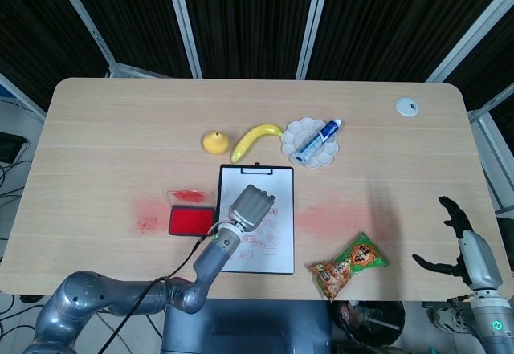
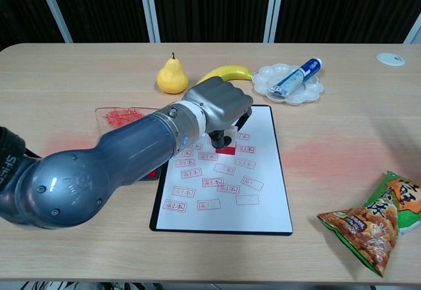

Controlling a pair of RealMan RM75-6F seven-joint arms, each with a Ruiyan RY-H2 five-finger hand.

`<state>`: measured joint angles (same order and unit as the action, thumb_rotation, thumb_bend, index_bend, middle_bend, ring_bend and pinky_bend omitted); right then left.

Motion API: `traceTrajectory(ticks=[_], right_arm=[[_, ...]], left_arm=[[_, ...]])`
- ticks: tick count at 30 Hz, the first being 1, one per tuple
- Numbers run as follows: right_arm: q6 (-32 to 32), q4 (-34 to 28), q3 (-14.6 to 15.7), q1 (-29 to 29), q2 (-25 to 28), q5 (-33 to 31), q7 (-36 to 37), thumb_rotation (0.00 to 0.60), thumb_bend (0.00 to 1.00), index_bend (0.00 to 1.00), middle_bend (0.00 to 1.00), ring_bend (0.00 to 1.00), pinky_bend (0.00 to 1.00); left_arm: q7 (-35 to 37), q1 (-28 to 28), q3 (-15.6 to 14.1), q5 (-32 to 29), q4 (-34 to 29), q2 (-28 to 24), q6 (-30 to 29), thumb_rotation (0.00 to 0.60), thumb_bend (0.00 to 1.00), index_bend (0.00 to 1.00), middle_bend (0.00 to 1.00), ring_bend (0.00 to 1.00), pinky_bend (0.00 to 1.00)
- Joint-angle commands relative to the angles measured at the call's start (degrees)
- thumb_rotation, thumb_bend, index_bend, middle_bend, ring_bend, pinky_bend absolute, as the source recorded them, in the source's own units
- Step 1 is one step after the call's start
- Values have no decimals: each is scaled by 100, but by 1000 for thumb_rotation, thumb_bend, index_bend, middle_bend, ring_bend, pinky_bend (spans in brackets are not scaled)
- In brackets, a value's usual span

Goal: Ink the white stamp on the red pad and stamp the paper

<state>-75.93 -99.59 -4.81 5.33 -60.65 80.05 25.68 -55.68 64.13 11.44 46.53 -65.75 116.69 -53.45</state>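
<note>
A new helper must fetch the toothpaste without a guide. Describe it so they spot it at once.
Start at the clipboard in the middle of the table; behind its far right corner sits a white scalloped plate. The toothpaste tube lies across that plate, white and blue, unlike the yellow banana and pear to the left.
</note>
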Motion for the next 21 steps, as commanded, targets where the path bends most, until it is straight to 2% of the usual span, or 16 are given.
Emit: traceTrajectory(ticks=[1, 21], right_arm=[[0, 1, -2, 0, 0, -1, 3, 600, 124, 21, 0, 0, 219], [9, -1, -9, 5, -3, -5, 19, 600, 124, 20, 0, 0, 219]], left_arm=[[-5, -1, -4, -5, 30, 20, 11, 600, 568, 753, 794, 888, 1000], [-22, -8, 4, -53, 208, 125, 106, 600, 568, 755, 801, 888, 1000]])
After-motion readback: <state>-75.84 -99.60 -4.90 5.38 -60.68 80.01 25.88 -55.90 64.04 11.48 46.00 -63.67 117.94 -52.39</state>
